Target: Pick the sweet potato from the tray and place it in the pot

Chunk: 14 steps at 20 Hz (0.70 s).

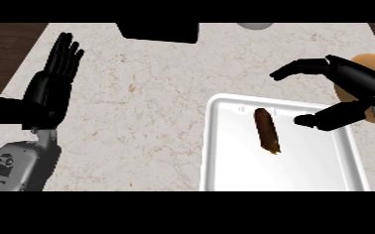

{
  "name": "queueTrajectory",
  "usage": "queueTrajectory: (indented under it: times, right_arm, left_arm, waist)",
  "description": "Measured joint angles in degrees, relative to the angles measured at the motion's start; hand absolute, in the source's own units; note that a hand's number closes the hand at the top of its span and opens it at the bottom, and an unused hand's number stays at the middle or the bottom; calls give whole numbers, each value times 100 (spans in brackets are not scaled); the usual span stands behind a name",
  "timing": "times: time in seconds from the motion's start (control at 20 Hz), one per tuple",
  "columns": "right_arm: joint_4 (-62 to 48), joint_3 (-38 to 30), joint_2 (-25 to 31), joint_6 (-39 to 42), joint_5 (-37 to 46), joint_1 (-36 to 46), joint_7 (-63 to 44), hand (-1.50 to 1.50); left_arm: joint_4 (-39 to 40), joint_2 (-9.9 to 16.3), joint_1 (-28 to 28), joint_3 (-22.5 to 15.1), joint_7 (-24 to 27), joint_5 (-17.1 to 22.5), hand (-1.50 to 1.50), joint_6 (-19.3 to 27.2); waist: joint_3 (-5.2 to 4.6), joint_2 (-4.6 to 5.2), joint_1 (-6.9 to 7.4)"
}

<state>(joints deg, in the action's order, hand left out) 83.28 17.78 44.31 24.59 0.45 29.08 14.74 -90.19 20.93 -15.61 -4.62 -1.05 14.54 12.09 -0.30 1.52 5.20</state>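
A long brown sweet potato (267, 131) lies lengthwise in the white tray (227, 173) at the lower right. My right hand (350, 87) hovers over the tray's far right corner, fingers and thumb spread apart, open, a little to the right of the sweet potato and not touching it. The black pot (159, 31) stands at the counter's far edge, left of centre, only partly in view. My left hand (53, 82) rests open at the left, fingers straight and pointing away.
A tan round object (362, 62) shows behind my right hand at the right edge. A grey rounded object (255, 26) sits at the far edge right of the pot. Dark wood (18, 44) borders the marble counter at the upper left.
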Motion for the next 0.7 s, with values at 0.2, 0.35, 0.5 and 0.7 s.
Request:
queueTrajectory:
  times: [0.2,0.35,0.5,0.7]
  right_arm:
    - [-432,252,378,840,421,703,987,-150]
    - [-692,588,488,1023,1001,1209,1341,-150]
    - [-762,1063,490,1096,1582,1599,1356,-150]
    - [-790,1653,333,1266,2211,2092,1173,-150]
  left_arm:
    - [120,-192,-82,-13,51,76,0,7]
    - [239,-288,-168,-6,39,69,0,54]
    - [295,-308,-195,33,32,84,0,42]
    - [281,-275,-205,101,-27,55,0,62]
  waist:
    - [21,-12,-58]
    - [26,-33,-121]
    - [25,-63,-175]
    - [25,-97,-246]
